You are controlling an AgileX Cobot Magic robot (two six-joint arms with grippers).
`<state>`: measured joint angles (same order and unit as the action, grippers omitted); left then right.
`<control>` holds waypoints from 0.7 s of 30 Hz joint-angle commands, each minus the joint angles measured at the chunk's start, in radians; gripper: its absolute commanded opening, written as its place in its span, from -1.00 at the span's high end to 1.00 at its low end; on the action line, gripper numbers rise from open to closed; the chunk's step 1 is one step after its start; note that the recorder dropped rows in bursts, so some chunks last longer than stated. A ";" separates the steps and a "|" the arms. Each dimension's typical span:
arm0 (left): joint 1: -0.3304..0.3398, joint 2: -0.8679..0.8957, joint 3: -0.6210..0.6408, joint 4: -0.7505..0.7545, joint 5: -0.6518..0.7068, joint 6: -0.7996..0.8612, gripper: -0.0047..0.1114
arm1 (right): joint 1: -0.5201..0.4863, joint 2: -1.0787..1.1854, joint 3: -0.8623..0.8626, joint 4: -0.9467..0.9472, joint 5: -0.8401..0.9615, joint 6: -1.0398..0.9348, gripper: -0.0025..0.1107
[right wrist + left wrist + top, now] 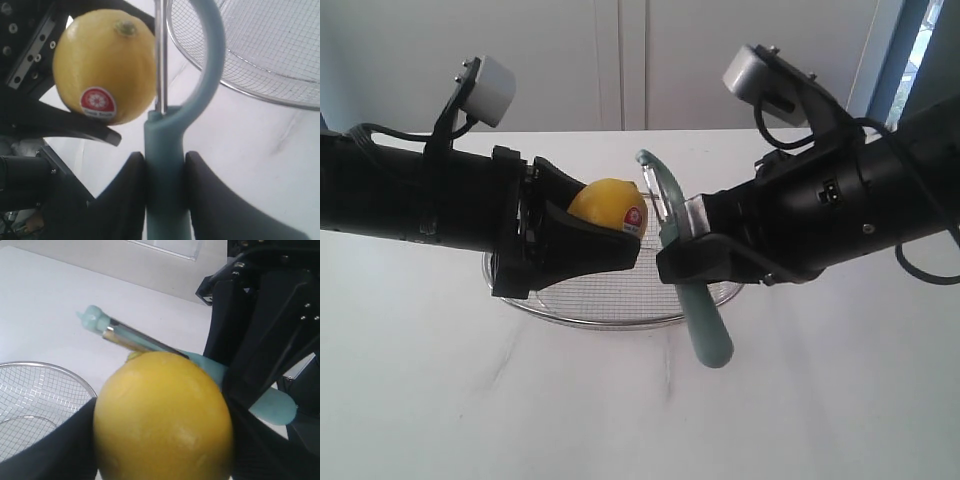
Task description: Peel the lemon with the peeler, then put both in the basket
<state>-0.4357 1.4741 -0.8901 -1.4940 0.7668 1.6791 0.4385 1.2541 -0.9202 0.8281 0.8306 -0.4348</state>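
Note:
My left gripper [610,235] is shut on the yellow lemon [608,206], holding it in the air above the wire basket [610,295]; its red-and-white sticker [98,102] faces the other arm. My right gripper [682,250] is shut on the teal handle of the peeler [692,290], which stands nearly upright. The peeler's metal blade [161,55] is just short of the side of the lemon [102,65]. In the left wrist view the lemon [162,415] fills the space between the black fingers [45,452], and the peeler [135,340] is just beyond its far side.
The silver mesh basket [270,55] sits on the white table [640,400] beneath both grippers. White cabinet doors [620,60] stand behind the table. The right arm's black body [270,325] is close beside the lemon.

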 commanded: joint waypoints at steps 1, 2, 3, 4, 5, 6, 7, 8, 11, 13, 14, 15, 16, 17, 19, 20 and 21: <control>-0.006 -0.009 0.006 -0.024 0.022 0.001 0.92 | -0.003 -0.009 0.003 0.004 -0.046 0.006 0.96; -0.006 -0.009 0.006 -0.024 0.022 0.001 0.92 | -0.003 -0.009 0.003 0.004 -0.054 0.006 0.96; -0.006 -0.009 0.006 -0.024 0.022 0.001 0.92 | -0.003 -0.009 0.003 -0.001 -0.059 0.006 0.96; -0.006 -0.009 0.006 -0.024 0.022 0.001 0.92 | -0.003 -0.009 0.003 -0.012 -0.063 0.006 0.96; -0.006 -0.009 0.006 -0.024 0.020 0.001 0.92 | -0.003 -0.009 0.003 -0.036 -0.070 0.006 0.96; -0.006 -0.009 0.006 -0.024 0.020 0.001 0.92 | -0.003 -0.009 0.003 -0.060 -0.074 0.006 0.96; -0.006 -0.009 0.006 -0.024 0.020 0.001 0.92 | -0.003 -0.009 0.003 -0.092 -0.077 0.012 0.96; -0.006 -0.009 0.006 -0.024 0.020 0.001 0.92 | -0.003 -0.009 0.003 -0.122 -0.083 0.027 0.96; -0.006 -0.009 0.006 -0.024 0.015 0.001 0.92 | -0.003 -0.009 0.003 -0.189 -0.099 0.074 0.96; -0.006 -0.009 0.006 -0.024 0.013 0.001 0.92 | -0.003 -0.009 0.003 -0.215 -0.105 0.093 0.96; -0.006 -0.009 0.006 -0.023 0.013 0.001 0.92 | -0.003 -0.009 0.003 -0.223 -0.105 0.099 0.96; -0.006 -0.009 0.006 -0.021 0.013 0.001 0.92 | -0.003 -0.009 0.003 -0.230 -0.105 0.099 0.96; -0.006 -0.009 0.006 -0.019 0.013 0.001 0.92 | -0.003 -0.009 0.003 -0.232 -0.105 0.099 0.96; -0.006 -0.009 0.006 -0.019 0.013 0.001 0.92 | -0.003 -0.009 0.003 -0.235 -0.105 0.099 0.96; -0.006 -0.009 0.006 -0.016 0.013 0.001 0.92 | -0.003 -0.009 0.003 -0.245 -0.105 0.102 0.96; -0.006 -0.009 0.006 -0.014 0.013 0.001 0.92 | -0.003 -0.009 0.003 -0.258 -0.105 0.113 0.96; -0.006 -0.009 0.006 -0.014 0.013 0.001 0.92 | -0.003 -0.009 0.003 -0.274 -0.105 0.133 0.96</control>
<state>-0.4357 1.4741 -0.8901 -1.4900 0.7609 1.6791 0.4385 1.2541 -0.9202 0.5850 0.7346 -0.3309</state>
